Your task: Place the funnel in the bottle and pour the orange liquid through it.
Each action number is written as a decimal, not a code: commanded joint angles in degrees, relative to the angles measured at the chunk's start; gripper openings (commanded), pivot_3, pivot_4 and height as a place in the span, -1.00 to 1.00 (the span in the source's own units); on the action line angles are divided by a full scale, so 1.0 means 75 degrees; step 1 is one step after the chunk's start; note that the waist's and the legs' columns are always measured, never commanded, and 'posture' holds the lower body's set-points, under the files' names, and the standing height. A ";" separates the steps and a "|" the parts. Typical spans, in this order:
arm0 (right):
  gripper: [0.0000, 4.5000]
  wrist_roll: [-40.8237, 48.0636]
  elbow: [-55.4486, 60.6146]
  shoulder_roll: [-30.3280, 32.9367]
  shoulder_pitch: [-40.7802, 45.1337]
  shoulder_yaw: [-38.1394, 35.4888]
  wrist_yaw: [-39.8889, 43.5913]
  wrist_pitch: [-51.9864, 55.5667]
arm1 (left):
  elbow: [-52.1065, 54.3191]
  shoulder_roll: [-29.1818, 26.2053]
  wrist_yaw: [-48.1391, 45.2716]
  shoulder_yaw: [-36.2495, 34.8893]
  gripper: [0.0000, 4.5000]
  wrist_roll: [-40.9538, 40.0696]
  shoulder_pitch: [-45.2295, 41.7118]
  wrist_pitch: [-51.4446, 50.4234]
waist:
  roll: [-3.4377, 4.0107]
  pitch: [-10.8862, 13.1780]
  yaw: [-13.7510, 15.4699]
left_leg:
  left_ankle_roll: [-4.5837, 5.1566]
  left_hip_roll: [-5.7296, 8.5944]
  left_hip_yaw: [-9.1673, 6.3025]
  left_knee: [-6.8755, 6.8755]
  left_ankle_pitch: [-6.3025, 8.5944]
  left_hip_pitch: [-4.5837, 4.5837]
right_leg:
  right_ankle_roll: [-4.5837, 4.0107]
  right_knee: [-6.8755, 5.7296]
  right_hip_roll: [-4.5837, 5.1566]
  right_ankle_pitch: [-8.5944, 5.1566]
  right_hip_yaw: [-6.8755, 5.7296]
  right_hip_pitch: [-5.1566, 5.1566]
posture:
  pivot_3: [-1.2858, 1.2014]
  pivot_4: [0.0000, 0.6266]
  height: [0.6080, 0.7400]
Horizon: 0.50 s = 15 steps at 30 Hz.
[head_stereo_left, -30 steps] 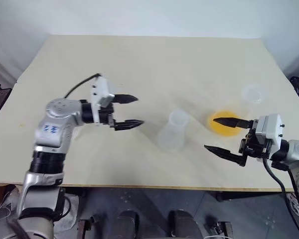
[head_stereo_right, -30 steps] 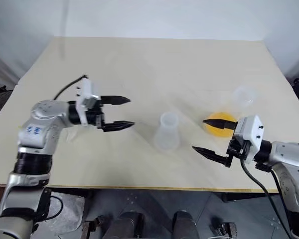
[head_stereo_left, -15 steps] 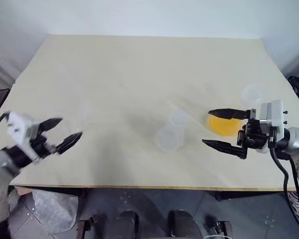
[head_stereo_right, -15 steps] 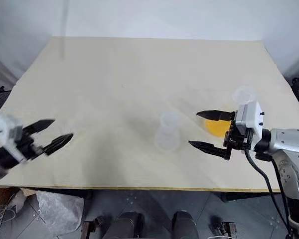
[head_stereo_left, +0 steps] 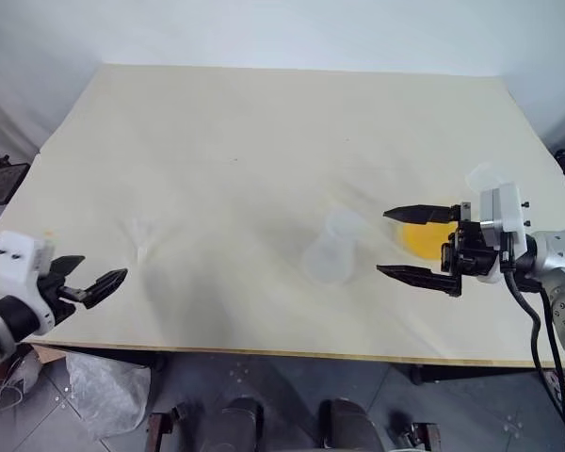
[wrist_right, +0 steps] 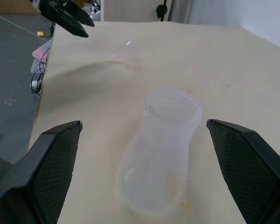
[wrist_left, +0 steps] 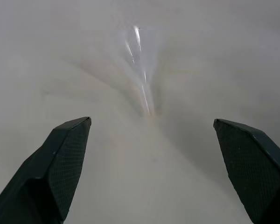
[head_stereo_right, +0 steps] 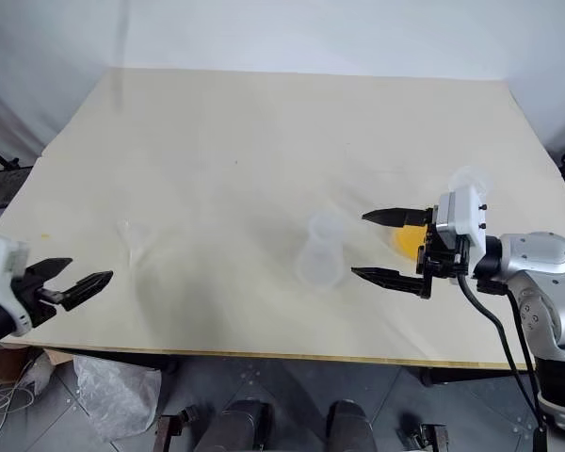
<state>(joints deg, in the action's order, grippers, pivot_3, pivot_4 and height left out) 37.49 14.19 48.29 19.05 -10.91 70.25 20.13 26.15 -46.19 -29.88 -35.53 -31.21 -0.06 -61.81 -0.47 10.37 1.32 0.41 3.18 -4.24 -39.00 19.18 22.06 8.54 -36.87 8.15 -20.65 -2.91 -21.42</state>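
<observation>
The clear conical bottle (head_stereo_left: 331, 250) stands upright mid-table, its open neck facing up (wrist_right: 170, 109). To its right my right gripper (head_stereo_left: 383, 243) hangs open, its fingers pointing at the bottle with the tips just short of it. Behind those fingers the orange liquid (head_stereo_left: 422, 239) shows as a round patch in the base of a second clear flask (head_stereo_left: 485, 177). The funnel (head_stereo_left: 141, 235) is a faint clear shape on the table toward the left. My left gripper (head_stereo_left: 99, 278) hovers open and empty by the front left edge, aimed at the funnel (wrist_left: 141, 70) from a short distance.
The pale table (head_stereo_left: 264, 122) has its front edge right below both grippers. A clear plastic bag (head_stereo_left: 104, 395) lies on the floor under the left corner. A dark stand (head_stereo_left: 0, 179) sits off the left side.
My left arm swung from the middle of the table out to the front left edge, still open. The right gripper edged slightly toward the bottle, also still open.
</observation>
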 commanded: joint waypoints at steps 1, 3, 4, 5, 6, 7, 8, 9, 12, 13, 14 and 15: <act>1.00 0.0041 0.0169 0.0134 0.0056 -0.0084 0.0060 0.0002 | -0.0188 -0.0262 0.0404 0.0570 0.99 -0.0013 -0.0770 -0.0720 | 0.0000 0.0000 -0.0012 | 0.0000 0.0001 0.0001 0.0002 0.0000 0.0000 | 0.0000 -0.0004 -0.0001 0.0000 0.0003 0.0000 | 0.03 -0.52 1.00; 1.00 0.0047 0.0193 0.0151 0.0040 -0.0118 0.0065 0.0020 | -0.0358 -0.0273 0.0567 0.0852 0.99 0.0045 -0.1202 -0.0962 | 0.0000 0.0000 -0.0042 | 0.0000 0.0003 0.0001 0.0006 0.0000 0.0000 | 0.0000 -0.0005 -0.0001 0.0000 0.0002 -0.0003 | 0.03 -0.52 1.00; 1.00 0.0046 0.0219 0.0165 0.0009 -0.0141 0.0059 0.0028 | -0.0538 -0.0278 0.0701 0.1075 0.99 0.0106 -0.1497 -0.1183 | 0.0000 0.0000 -0.0067 | 0.0000 0.0002 0.0006 0.0009 0.0000 0.0000 | 0.0000 -0.0006 -0.0002 0.0000 0.0003 -0.0007 | 0.03 -0.52 1.00; 1.00 0.0048 0.0236 0.0180 -0.0020 -0.0164 0.0061 0.0030 | -0.0653 -0.0277 0.0806 0.1228 0.99 0.0144 -0.1703 -0.1360 | 0.0000 0.0000 -0.0069 | 0.0000 0.0002 0.0007 0.0012 0.0000 0.0001 | 0.0000 -0.0006 -0.0003 0.0000 0.0002 -0.0009 | 0.03 -0.52 1.00; 1.00 0.0055 0.0267 0.0204 -0.0063 -0.0195 0.0061 0.0037 | -0.0820 -0.0244 0.0957 0.1370 0.99 0.0185 -0.1952 -0.1655 | 0.0000 0.0000 -0.0078 | -0.0001 0.0002 0.0006 0.0011 0.0000 0.0001 | 0.0000 -0.0009 -0.0003 0.0000 0.0000 -0.0009 | 0.03 -0.52 1.00; 1.00 0.0063 0.0284 0.0223 -0.0105 -0.0227 0.0070 0.0033 | -0.0901 -0.0210 0.1063 0.1442 0.99 0.0202 -0.2098 -0.1870 | 0.0000 0.0000 -0.0088 | -0.0001 0.0000 0.0006 0.0011 0.0000 0.0001 | 0.0000 -0.0008 -0.0007 0.0000 0.0000 -0.0009 | 0.03 -0.52 1.00; 1.00 0.0071 0.0312 0.0244 -0.0147 -0.0265 0.0056 0.0043 | -0.1020 -0.0158 0.1195 0.1504 0.99 0.0235 -0.2273 -0.2097 | 0.0000 0.0000 -0.0103 | -0.0001 0.0000 0.0007 0.0010 0.0000 0.0000 | 0.0000 -0.0011 -0.0007 0.0000 0.0000 -0.0009 | 0.03 -0.52 1.00; 1.00 0.0087 0.0348 0.0268 -0.0197 -0.0312 0.0052 0.0052 | -0.1056 -0.0105 0.1299 0.1519 0.99 0.0240 -0.2416 -0.2346 | 0.0000 0.0000 -0.0113 | -0.0001 0.0001 0.0007 0.0011 0.0000 0.0001 | 0.0000 -0.0012 -0.0007 0.0000 0.0000 -0.0009 | 0.03 -0.52 1.00; 1.00 0.0138 0.0461 0.0330 -0.0318 -0.0429 0.0006 0.0103 | -0.0944 0.0125 0.1495 0.1283 0.99 0.0160 -0.2793 -0.3058 | 0.0000 0.0000 -0.0130 | 0.0000 0.0002 0.0007 0.0010 0.0000 0.0001 | 0.0000 -0.0017 -0.0006 0.0000 0.0001 -0.0010 | 0.03 -0.52 1.00; 1.00 0.0156 0.0502 0.0342 -0.0346 -0.0450 -0.0013 0.0128 | -0.0915 0.0177 0.1528 0.1201 0.99 0.0149 -0.2895 -0.3251 | 0.0000 0.0000 -0.0136 | 0.0000 0.0002 0.0006 0.0008 0.0000 0.0001 | 0.0000 -0.0017 -0.0007 0.0000 0.0000 -0.0010 | 0.03 -0.52 1.00; 1.00 0.0169 0.0538 0.0350 -0.0370 -0.0464 -0.0033 0.0156 | -0.0908 0.0207 0.1548 0.1155 0.99 0.0156 -0.2977 -0.3406 | 0.0000 0.0000 -0.0144 | -0.0001 0.0002 0.0006 0.0007 0.0000 0.0001 | 0.0000 -0.0017 -0.0007 0.0000 0.0000 -0.0010 | 0.03 -0.52 1.00; 1.00 0.0172 0.0567 0.0354 -0.0390 -0.0468 -0.0041 0.0174 | -0.0965 0.0224 0.1564 0.1152 0.99 0.0186 -0.3053 -0.3455 | -0.0001 0.0000 -0.0148 | -0.0001 0.0001 0.0006 0.0007 0.0000 0.0001 | 0.0000 -0.0018 -0.0008 0.0000 0.0000 -0.0010 | 0.03 -0.52 1.00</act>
<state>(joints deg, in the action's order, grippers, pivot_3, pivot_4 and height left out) 37.37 15.97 49.92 16.42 -11.92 70.17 21.38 17.55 -44.30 -18.70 -24.56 -30.02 -21.74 -86.47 -0.48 10.37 0.20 0.40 3.19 -4.20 -38.95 19.18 22.07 8.54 -37.01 8.09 -20.65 -2.91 -21.50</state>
